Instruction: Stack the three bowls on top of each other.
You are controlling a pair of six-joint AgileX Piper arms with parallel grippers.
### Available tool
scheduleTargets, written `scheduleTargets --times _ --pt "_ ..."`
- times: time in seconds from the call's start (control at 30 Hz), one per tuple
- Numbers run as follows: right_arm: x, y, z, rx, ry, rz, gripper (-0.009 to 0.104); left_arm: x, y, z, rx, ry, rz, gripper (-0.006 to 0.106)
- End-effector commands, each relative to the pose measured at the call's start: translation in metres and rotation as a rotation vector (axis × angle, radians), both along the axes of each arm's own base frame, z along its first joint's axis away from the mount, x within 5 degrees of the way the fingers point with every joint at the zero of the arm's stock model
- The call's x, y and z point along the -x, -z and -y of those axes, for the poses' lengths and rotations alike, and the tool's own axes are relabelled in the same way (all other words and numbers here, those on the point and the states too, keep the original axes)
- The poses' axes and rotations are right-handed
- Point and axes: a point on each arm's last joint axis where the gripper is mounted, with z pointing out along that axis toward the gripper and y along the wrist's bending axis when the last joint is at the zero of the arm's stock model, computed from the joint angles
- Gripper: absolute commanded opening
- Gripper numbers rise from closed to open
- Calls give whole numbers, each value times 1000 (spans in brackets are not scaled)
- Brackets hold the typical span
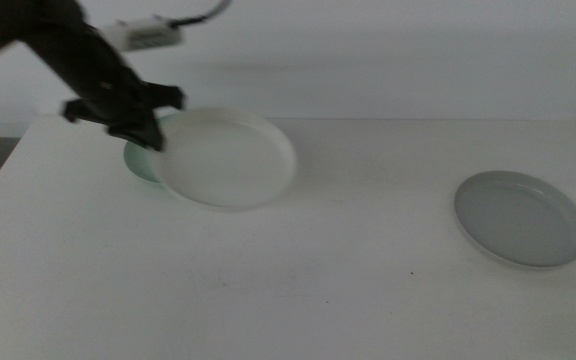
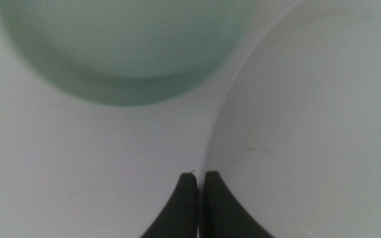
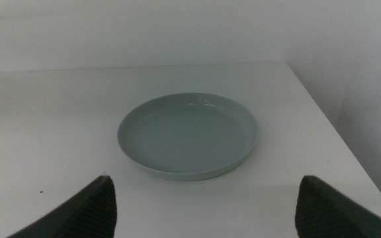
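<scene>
Left end effector [image 1: 148, 135], upper left of the frame, is clenched on the white bowl's [image 1: 226, 158] rim; the mint green bowl [image 1: 140, 160] lies just beneath, offset left; the grey bowl [image 1: 520, 218] sits far right, before the released right end effector [image 3: 207, 205].

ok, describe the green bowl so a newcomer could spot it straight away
Start at the table's far left, where the left gripper pinches the white bowl's rim. The green bowl lies beneath that bowl, only a sliver showing past its left edge. It is mint, unlike the grey bowl alone on the right.
</scene>
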Motion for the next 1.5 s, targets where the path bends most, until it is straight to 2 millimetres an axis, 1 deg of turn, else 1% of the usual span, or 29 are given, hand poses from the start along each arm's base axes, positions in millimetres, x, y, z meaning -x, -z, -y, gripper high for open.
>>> scheduleTargets --times 0.0,0.07,0.17,0.27,0.47,0.67,0.87,1.03,1.1,1.3,1.4,1.47 --pt "0 0 0 10 4 11 87 -3 9 23 20 10 -4 -1" --pt "0 0 0 10 4 11 87 -3 18 41 20 46 -11 -1" --pt "0 0 0 10 4 11 87 -3 29 64 21 83 -13 -1" --pt "0 0 0 10 4 11 87 -4 42 80 20 107 -14 -1" --pt "0 0 0 10 4 11 87 -7 64 97 61 111 -44 -1" --pt "0 0 0 10 4 11 87 -7 81 110 45 138 -56 -1" --pt "0 0 0 10 4 11 87 -7 88 112 43 144 -80 -1" --pt "0 0 0 10 4 11 87 -4 89 111 40 149 -105 0" --pt "0 0 0 10 4 11 87 -4 89 111 39 153 -111 3" --pt "0 0 0 10 4 11 87 -3 89 111 34 158 -114 18" --pt "0 0 0 10 4 11 87 -3 89 111 34 158 -115 30" --pt "0 0 0 10 4 11 87 -3 89 110 36 156 -125 41"
